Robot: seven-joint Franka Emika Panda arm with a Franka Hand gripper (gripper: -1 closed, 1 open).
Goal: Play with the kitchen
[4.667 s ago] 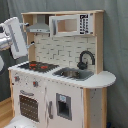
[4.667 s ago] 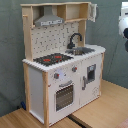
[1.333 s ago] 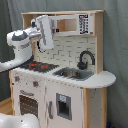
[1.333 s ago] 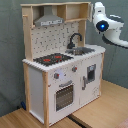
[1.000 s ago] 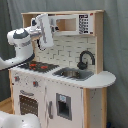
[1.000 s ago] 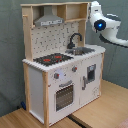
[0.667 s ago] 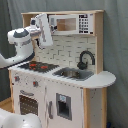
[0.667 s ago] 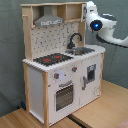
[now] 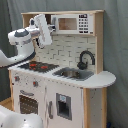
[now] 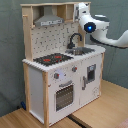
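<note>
The kitchen is a pale wood and white toy unit seen in both exterior views. It has a black-and-red hob, a sink, a black tap and a microwave panel on top. The second exterior view shows the kitchen with its grey hood, hob, tap, knobs and oven door. My gripper hangs high above the hob, just beside the microwave end of the top shelf. In the second exterior view the gripper is at the upper shelf's right end.
A grey curtain hangs behind the kitchen. The unit stands on a wooden surface. Part of my white arm fills the first exterior view's lower left corner, and my arm enters from the second exterior view's right.
My arm has swung in from the side to the kitchen's top shelf, creeping closer over the last second. Only the microwave door on the kitchen has moved.
</note>
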